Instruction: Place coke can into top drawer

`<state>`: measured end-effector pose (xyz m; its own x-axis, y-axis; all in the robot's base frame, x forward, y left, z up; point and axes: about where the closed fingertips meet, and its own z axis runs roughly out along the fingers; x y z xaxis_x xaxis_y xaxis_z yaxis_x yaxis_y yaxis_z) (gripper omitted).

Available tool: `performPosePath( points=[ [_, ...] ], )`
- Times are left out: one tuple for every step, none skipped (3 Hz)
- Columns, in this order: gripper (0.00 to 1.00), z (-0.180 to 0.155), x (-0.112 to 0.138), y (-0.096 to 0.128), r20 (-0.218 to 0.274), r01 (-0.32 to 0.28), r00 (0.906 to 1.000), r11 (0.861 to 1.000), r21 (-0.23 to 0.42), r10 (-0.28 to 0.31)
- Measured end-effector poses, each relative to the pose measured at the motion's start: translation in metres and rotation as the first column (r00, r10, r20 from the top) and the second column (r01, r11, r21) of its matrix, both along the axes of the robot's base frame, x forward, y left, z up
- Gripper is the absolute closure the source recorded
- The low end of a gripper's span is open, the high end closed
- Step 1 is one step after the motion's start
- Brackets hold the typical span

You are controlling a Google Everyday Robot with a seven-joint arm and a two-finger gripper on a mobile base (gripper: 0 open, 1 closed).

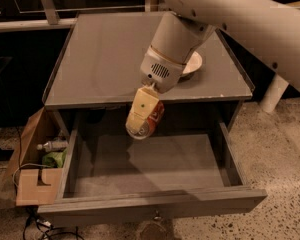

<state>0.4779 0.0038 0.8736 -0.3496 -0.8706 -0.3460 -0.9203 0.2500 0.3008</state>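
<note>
The top drawer (pixel 155 204) of the grey cabinet is pulled wide open, and nothing lies on the part of its floor that shows. My gripper (pixel 142 118) hangs over the drawer's back left part, just in front of the cabinet top's front edge. It is shut on the coke can (pixel 154 117), whose red side shows beside the cream finger (pixel 140 109) and whose silver end points down. The can is held above the drawer floor, not touching it.
A white bowl (pixel 192 65) sits on the cabinet top (pixel 105 59), partly behind my arm. A brown cardboard box (pixel 35 171) with a bottle and green items stands on the floor left of the drawer. A white post (pixel 272 91) is at right.
</note>
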Motion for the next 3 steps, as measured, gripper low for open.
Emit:
performPosePath(
  points=[
    [1.00, -0.0318, 0.0090, -0.0090, -0.061, 0.021, 0.9979, 1.000, -0.008, -0.022],
    [1.00, -0.0337, 0.0097, -0.0085, -0.064, 0.021, 0.9977, 1.000, -0.008, -0.022],
    [1.00, -0.0307, 0.0044, -0.0138, -0.028, 0.078, 0.9965, 0.997, -0.001, -0.078]
  ],
)
